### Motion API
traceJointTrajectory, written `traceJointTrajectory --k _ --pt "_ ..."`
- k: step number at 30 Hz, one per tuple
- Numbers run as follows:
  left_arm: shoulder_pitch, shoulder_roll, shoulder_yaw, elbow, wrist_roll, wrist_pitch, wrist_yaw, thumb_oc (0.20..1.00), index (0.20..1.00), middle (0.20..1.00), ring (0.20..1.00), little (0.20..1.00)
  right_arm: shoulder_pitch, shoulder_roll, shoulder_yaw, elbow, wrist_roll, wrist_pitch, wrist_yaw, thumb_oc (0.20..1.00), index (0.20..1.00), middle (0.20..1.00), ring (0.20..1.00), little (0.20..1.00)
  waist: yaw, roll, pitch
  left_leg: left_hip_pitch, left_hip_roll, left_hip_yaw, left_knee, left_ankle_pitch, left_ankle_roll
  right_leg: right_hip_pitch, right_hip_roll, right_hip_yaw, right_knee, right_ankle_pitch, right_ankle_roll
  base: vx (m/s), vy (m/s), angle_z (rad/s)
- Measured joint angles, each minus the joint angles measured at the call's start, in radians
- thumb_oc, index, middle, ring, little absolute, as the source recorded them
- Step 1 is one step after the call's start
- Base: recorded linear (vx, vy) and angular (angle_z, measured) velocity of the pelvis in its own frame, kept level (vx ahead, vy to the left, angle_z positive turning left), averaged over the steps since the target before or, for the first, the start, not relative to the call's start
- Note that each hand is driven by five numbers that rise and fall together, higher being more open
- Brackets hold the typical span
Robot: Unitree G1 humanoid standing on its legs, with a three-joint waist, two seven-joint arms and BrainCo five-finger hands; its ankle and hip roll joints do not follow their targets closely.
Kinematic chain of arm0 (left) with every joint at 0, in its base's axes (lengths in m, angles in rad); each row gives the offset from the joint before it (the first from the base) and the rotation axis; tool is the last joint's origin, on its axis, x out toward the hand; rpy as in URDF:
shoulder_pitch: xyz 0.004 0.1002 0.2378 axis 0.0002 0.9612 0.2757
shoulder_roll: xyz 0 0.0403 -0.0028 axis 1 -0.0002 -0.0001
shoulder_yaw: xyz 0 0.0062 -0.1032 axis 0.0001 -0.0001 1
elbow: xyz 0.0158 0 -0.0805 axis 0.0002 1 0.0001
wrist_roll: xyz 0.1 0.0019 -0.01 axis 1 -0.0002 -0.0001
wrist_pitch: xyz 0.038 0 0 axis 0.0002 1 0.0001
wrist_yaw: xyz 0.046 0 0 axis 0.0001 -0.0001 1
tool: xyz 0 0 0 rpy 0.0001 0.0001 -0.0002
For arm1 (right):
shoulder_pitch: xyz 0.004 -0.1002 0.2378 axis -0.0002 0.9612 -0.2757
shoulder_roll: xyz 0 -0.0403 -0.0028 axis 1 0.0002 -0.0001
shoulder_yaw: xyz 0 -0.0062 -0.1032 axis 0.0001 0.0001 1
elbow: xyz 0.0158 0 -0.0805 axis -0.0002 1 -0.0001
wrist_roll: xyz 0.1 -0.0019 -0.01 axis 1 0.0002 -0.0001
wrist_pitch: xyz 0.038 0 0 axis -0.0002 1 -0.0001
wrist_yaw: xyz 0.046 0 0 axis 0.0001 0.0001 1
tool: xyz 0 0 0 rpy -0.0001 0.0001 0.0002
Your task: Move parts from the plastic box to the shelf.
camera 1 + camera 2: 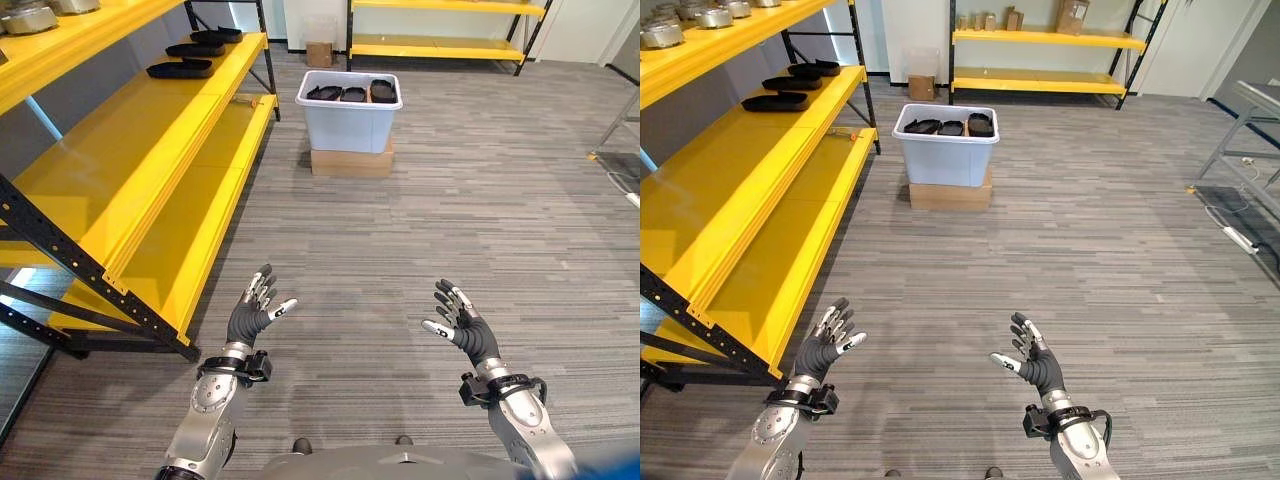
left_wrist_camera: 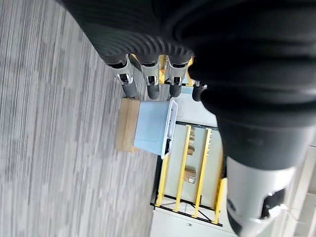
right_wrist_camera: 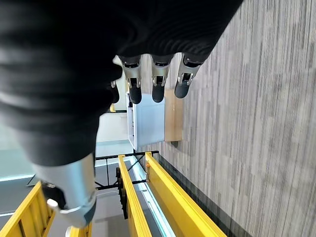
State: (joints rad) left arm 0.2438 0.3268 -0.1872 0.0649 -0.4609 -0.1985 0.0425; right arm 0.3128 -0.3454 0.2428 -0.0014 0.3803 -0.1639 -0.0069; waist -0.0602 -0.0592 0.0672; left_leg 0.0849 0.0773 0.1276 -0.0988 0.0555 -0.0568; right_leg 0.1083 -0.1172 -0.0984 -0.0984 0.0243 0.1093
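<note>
1. Left hand point(image 1: 252, 312) raised over the grey floor point(image 1: 480, 200), fingers spread and relaxed, holding nothing.
2. Right hand point(image 1: 463, 325) level with it, likewise spread and empty (palms face each other).
3. Plastic box point(image 1: 349, 112) stands well ahead of both hands, on a flat cardboard box point(image 1: 350, 161).
4. Dark parts point(image 1: 352, 93) lie side by side inside the box, at its rim.
5. Yellow shelf point(image 1: 140, 150) runs along the robot's left; more dark parts point(image 1: 182, 68) lie at its far end, well apart from the left hand.
</note>
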Motion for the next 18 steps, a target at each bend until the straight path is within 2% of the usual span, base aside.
traceJointTrajectory --k 6,10,18 --pt "0.017 0.0 0.0 0.0 0.0 0.0 0.0 1.0 1.0 1.0 1.0 1.0 0.001 0.0 0.0 0.0 0.001 0.0 0.0 1.0 1.0 1.0 1.0 1.0 0.0 -0.004 -0.007 0.0 0.012 -0.001 0.0 0.004 -0.006 -0.001 0.013 0.0 0.0 0.006 -0.012 0.0 0.0 0.0" --pt "0.02 0.0 0.0 0.0 0.0 0.0 0.0 1.0 1.0 1.0 1.0 1.0 0.0 0.001 0.002 0.0 0.003 0.0 0.0 1.0 1.0 1.0 1.0 1.0 -0.001 -0.009 -0.037 0.0 0.011 -0.002 0.0 0.009 -0.003 0.004 0.013 0.0 0.001 0.014 -0.022 0.0 0.0 0.0" --pt "0.02 0.0 0.0 0.0 0.0 0.0 0.001 1.0 1.0 1.0 1.0 1.0 0.001 0.001 0.004 0.001 0.021 0.001 0.0 1.0 1.0 1.0 1.0 1.0 -0.003 -0.001 -0.047 0.002 0.01 -0.001 0.0 0.007 -0.007 0.004 0.012 0.0 0.0 0.015 -0.023 0.0 0.0 0.0"
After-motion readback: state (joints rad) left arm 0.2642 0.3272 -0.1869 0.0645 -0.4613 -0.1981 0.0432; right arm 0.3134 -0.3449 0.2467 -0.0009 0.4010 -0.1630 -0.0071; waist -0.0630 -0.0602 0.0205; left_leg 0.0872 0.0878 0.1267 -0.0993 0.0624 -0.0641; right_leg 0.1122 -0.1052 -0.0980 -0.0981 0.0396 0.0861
